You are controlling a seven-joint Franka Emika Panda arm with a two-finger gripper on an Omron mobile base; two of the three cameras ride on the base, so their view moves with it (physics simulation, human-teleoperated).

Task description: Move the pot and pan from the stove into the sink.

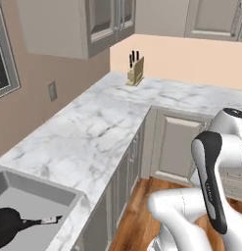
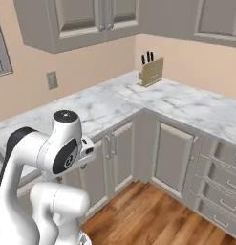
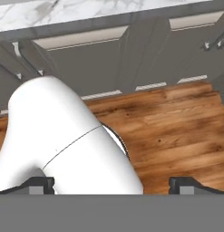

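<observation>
Claw (image 3: 111, 185) gapes over wood floor; pan (image 1: 7, 226) lies in sink (image 1: 39, 193).

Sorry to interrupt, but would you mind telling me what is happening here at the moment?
Nothing is being handled right now. The gripper is open and empty, pointing down at the wooden floor in front of the grey cabinets. The black pan already lies in the sink, its long handle pointing toward the marble countertop. A knife block stands at the back corner of that countertop.
</observation>
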